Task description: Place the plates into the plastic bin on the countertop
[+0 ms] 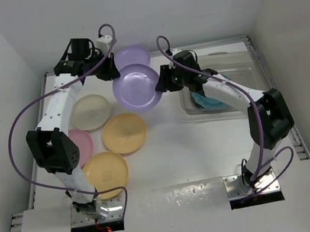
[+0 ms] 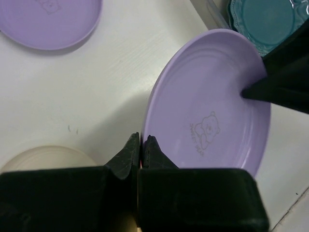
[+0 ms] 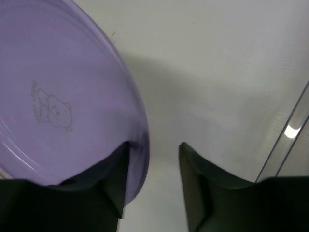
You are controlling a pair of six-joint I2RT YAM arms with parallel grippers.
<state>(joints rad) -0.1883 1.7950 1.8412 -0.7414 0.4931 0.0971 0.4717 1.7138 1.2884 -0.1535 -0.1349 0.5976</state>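
Note:
My left gripper (image 1: 110, 71) is shut on the near rim of a lavender plate (image 1: 136, 87) and holds it tilted above the countertop (image 1: 173, 149). The left wrist view shows its jaws (image 2: 142, 145) pinched on that plate (image 2: 207, 111). My right gripper (image 1: 164, 82) is open, its jaws (image 3: 153, 147) straddling the opposite rim of the same plate (image 3: 58, 96) and closing on it. The plastic bin (image 1: 235, 61) sits right of it with a teal plate (image 1: 206, 101) inside, which also shows in the left wrist view (image 2: 268, 19).
A second lavender plate (image 1: 133, 55) lies at the back. A cream plate (image 1: 90, 112), a pink plate (image 1: 81, 146) and two yellow-orange plates (image 1: 124, 133) (image 1: 105, 171) lie at left. White walls bound the table.

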